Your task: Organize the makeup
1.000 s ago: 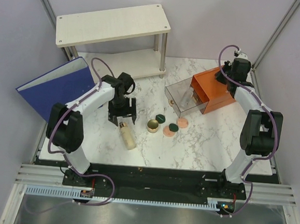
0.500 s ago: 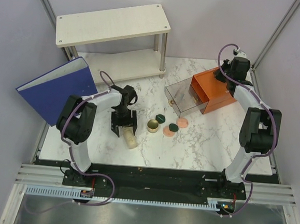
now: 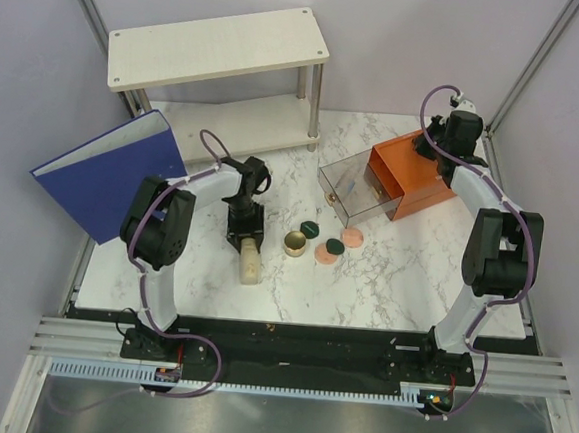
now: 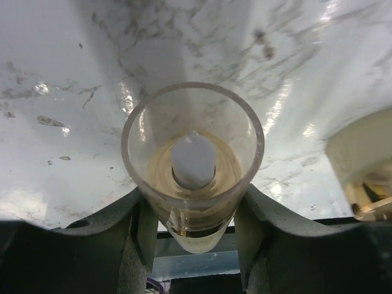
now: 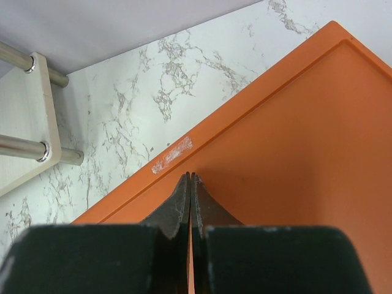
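Note:
A beige cylindrical bottle (image 3: pixel 251 264) is held tilted up over the marble left of centre. My left gripper (image 3: pixel 242 235) stands over its far end. In the left wrist view the bottle's clear cap (image 4: pixel 193 153) fills the gap, and both dark fingers (image 4: pixel 138 226) press its sides: my left gripper (image 4: pixel 191 197) is shut on it. To the right lie a round gold jar (image 3: pixel 294 243), two dark green discs (image 3: pixel 310 228) (image 3: pixel 334 247) and two peach-pink discs (image 3: pixel 353 238) (image 3: pixel 321 255). My right gripper (image 5: pixel 190 179) is shut and empty, over the orange box top (image 5: pixel 294 153).
The orange box (image 3: pixel 413 171) stands at the back right with its clear drawer (image 3: pixel 356 194) pulled out toward the discs. A big blue binder (image 3: pixel 107 172) leans at the left. A white two-level shelf (image 3: pixel 218 45) stands at the back.
My left gripper has come down over the beige bottle's cap end and its jaws have narrowed onto it. The right arm has not moved.

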Robot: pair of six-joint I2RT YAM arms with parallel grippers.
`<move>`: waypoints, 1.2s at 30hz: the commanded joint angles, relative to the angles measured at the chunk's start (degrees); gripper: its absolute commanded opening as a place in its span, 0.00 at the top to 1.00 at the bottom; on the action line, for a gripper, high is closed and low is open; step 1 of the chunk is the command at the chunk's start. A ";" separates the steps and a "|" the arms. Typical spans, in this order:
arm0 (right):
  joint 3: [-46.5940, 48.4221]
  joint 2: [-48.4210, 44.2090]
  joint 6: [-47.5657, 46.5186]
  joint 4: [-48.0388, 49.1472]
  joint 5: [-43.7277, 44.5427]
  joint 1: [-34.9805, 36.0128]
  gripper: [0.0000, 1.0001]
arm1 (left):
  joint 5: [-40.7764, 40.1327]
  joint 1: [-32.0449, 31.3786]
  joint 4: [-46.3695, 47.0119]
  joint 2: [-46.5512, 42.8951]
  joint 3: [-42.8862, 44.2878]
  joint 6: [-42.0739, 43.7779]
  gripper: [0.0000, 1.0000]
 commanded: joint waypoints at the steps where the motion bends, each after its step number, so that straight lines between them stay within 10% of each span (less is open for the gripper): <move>1: -6.65 5.19 -2.73 -23.17 2.85 0.22 1.00 | 0.43 -0.43 -1.90 -3.57 10.56 3.18 0.98; 15: -6.12 5.89 -3.00 -23.69 1.71 0.13 1.00 | 12.20 -1.39 -3.07 15.40 65.66 4.60 0.98; 36: -6.30 6.33 -3.26 -23.87 1.27 0.13 1.00 | 23.63 -8.16 19.88 19.45 64.37 -3.14 0.98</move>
